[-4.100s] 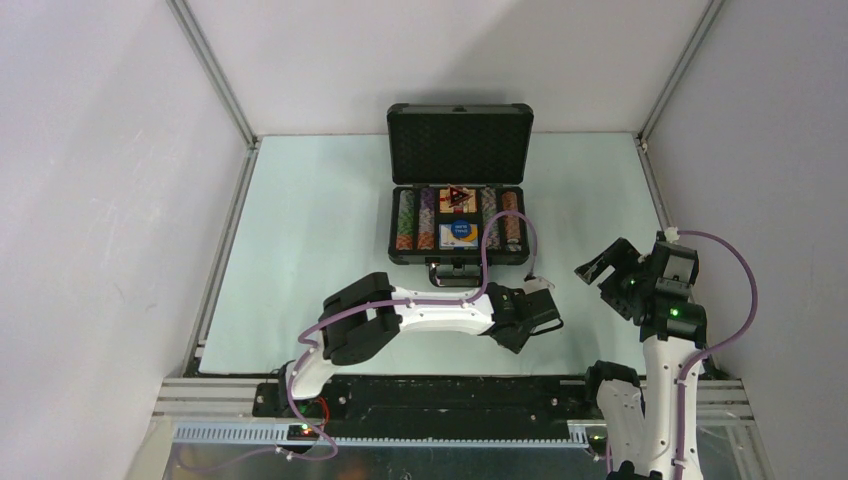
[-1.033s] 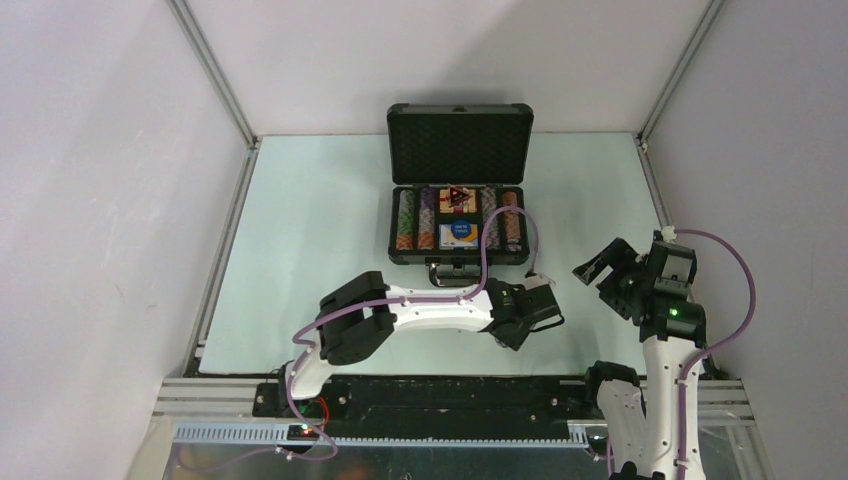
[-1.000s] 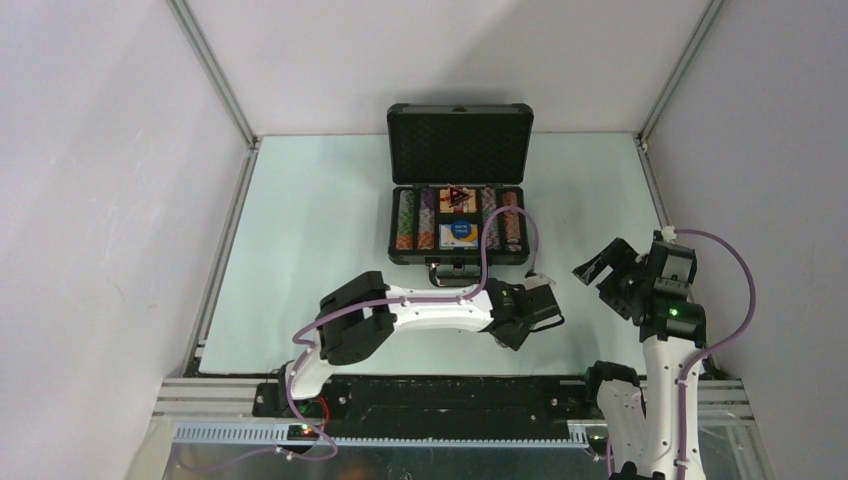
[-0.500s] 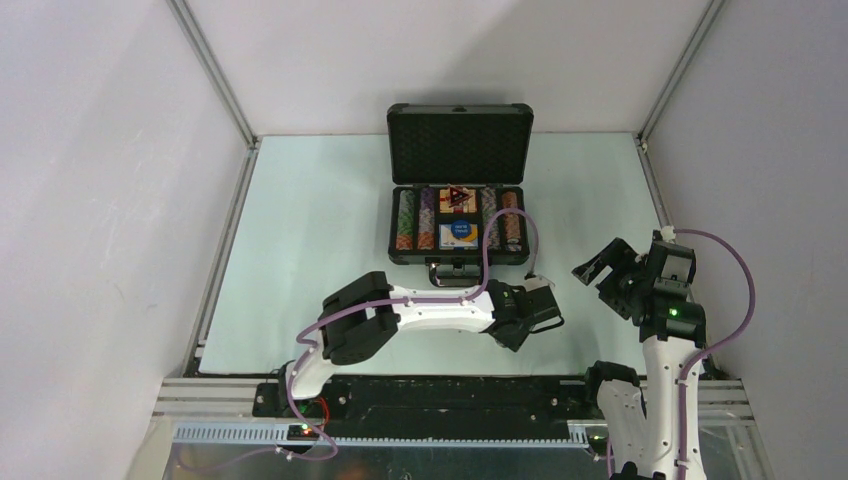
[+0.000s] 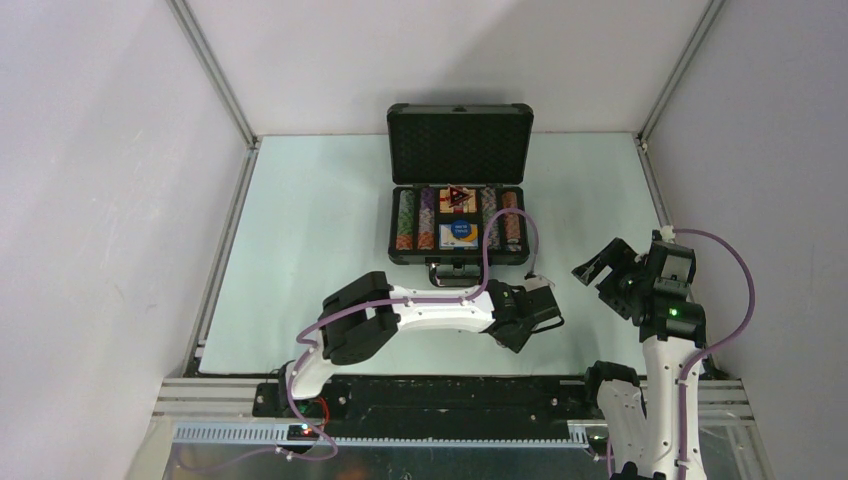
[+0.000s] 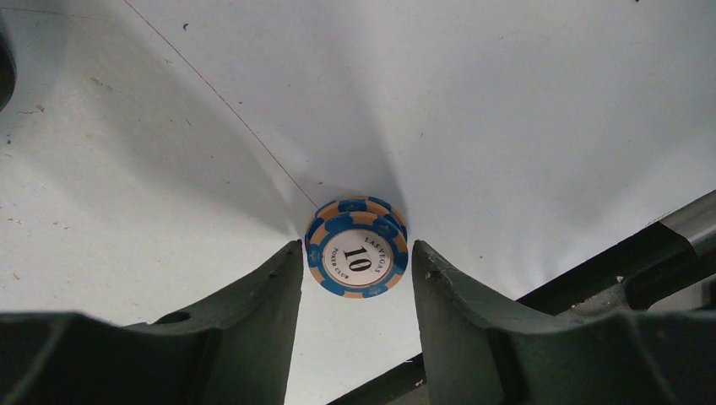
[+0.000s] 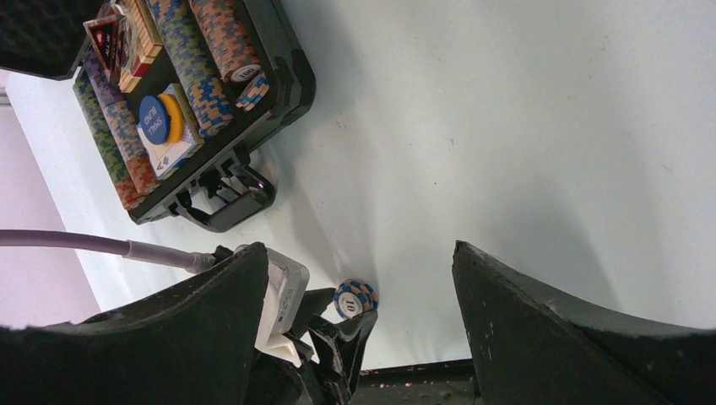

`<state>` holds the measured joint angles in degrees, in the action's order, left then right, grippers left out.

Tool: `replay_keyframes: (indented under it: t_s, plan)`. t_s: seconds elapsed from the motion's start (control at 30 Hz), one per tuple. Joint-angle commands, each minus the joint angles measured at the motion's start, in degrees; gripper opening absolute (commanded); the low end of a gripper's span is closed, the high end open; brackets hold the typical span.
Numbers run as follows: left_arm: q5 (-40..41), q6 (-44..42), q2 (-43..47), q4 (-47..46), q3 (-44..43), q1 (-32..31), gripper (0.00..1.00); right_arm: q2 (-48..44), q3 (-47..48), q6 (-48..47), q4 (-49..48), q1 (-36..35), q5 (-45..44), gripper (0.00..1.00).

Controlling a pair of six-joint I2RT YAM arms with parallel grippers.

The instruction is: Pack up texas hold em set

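The dark grey briefcase (image 5: 458,258) lies open at the table's middle back, lid upright. In it are rows of striped chips (image 5: 405,220), a card box with the dark triangular marker (image 5: 457,198), and a blue button (image 5: 459,234). A short stack of blue-and-orange "10" chips (image 6: 357,257) lies on the table in front of the case; it also shows in the right wrist view (image 7: 355,298). My left gripper (image 6: 356,246) is open, one finger on each side of this stack with small gaps. My right gripper (image 7: 361,249) is open and empty, held above the table at the right (image 5: 600,268).
The case's handle (image 7: 232,207) sticks out toward me, just behind the left gripper (image 5: 540,312). The black front rail (image 6: 591,270) runs close by the loose chips. Grey walls enclose the table on three sides.
Almost nothing in the last second. Over four seconds the left gripper has opened slightly by the case's front; the right arm has barely moved.
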<state>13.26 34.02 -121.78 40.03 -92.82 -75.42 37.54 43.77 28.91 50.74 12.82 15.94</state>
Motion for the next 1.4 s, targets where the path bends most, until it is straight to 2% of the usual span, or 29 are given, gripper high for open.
replay_keyframes:
  t_s: [0.0, 0.3, 0.73, 0.93, 1.07, 1.2, 1.27, 1.37]
  plan:
    - [0.73, -0.5, 0.24, -0.29, -2.46, -0.24, 0.55, -0.63, 0.73, -0.87, -0.83, -0.34, 0.67, 0.83]
    - [2.84, -0.39, 2.58, -0.32, -1.44, -0.25, 0.64, -0.54, 0.74, -0.87, -0.82, -0.43, 0.51, 0.83]
    - [8.25, -1.36, 14.31, -1.94, 2.05, -0.18, 0.75, -0.83, 0.78, -0.83, -1.11, -0.01, 0.62, 0.84]
    - [12.32, -2.91, 27.98, -10.05, 14.47, 1.06, 0.78, -1.15, 0.79, -0.5, -1.97, 0.02, 1.89, 0.84]
    - [13.02, -2.28, 39.94, -13.47, 24.5, 6.16, 0.79, -1.72, 0.79, -0.24, -2.77, -0.1, 3.28, 0.84]
    - [12.42, -1.8, 47.69, -15.44, 35.45, 11.84, 0.8, -1.98, 0.79, 0.87, -3.82, -1.49, 2.9, 0.84]
    - [12.3, -1.84, 50.9, -16.4, 39.6, 14.24, 0.8, -1.5, 0.79, 1.82, -4.06, -3.58, 1.5, 0.84]
    - [11.86, -1.93, 54.85, -18.57, 44.82, 16.93, 0.81, -0.7, 0.84, 4.41, -4.55, -10.56, -4.35, 0.84]
